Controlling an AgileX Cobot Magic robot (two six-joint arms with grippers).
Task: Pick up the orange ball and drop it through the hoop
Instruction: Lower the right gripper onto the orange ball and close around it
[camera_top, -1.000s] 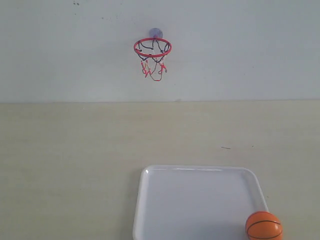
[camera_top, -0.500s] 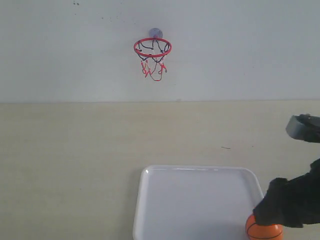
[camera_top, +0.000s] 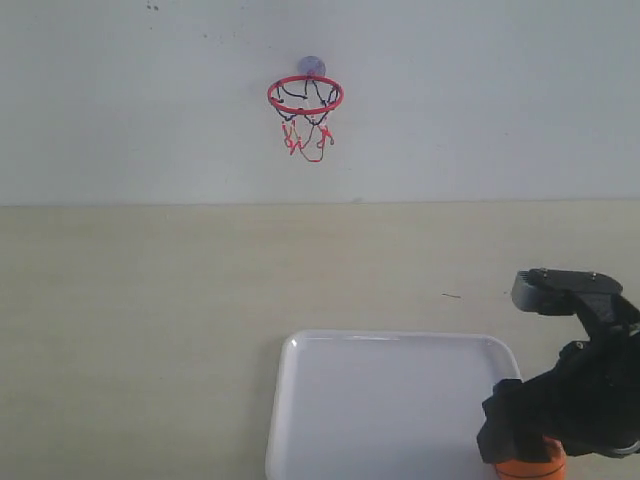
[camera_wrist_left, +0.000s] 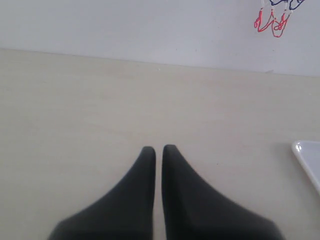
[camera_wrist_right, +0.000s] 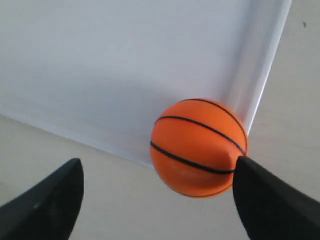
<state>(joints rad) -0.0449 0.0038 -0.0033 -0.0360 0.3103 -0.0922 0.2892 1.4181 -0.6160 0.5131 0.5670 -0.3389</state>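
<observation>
The orange ball (camera_wrist_right: 198, 147) with black seams rests in the near right corner of the white tray (camera_wrist_right: 125, 60). My right gripper (camera_wrist_right: 157, 164) is open wide just above it, and the ball lies close to one fingertip (camera_wrist_right: 250, 185). In the exterior view the right arm (camera_top: 575, 395) covers most of the orange ball (camera_top: 530, 469) at the bottom right. The hoop (camera_top: 305, 95), a red ring with a black-and-red net, hangs on the back wall. My left gripper (camera_wrist_left: 159, 148) is shut and empty over bare table; the hoop's net (camera_wrist_left: 272, 20) shows far ahead.
The white tray (camera_top: 390, 400) lies at the front centre-right, and its corner (camera_wrist_left: 307, 155) shows in the left wrist view. The beige table runs back to a pale wall. The left arm is outside the exterior view.
The right arm has come in from the right edge and moved left and down over the ball, now hiding most of it. The ball, tray and hoop have not moved.
</observation>
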